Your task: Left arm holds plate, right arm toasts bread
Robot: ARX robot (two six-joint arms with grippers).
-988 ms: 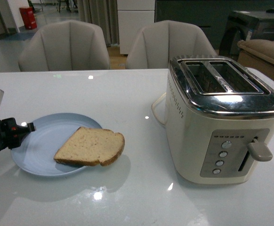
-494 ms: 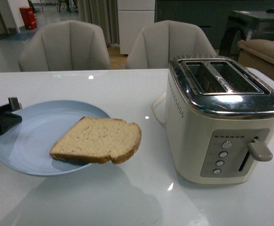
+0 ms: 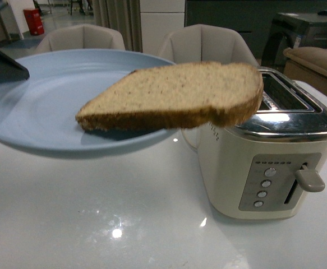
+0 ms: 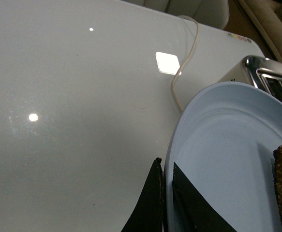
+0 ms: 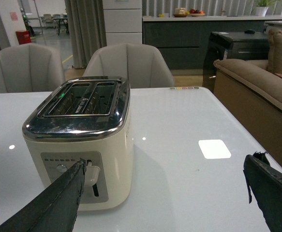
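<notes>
The left gripper (image 4: pixel 165 166) pinches the rim of the plate (image 3: pixel 34 112), held clear of the table. The bread (image 3: pixel 174 95) lies across the plate from it, its long axis running toward the toaster (image 3: pixel 264 162) and its rounded end overhanging the far rim. The right gripper (image 5: pixel 163 162) is spread wide and empty, facing the toaster, with the bread probably off to its left.

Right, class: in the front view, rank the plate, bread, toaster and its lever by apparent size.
1. The plate and the toaster: about alike; the plate is held up near the camera, so unranked.
2. The bread.
3. The lever.
</notes>
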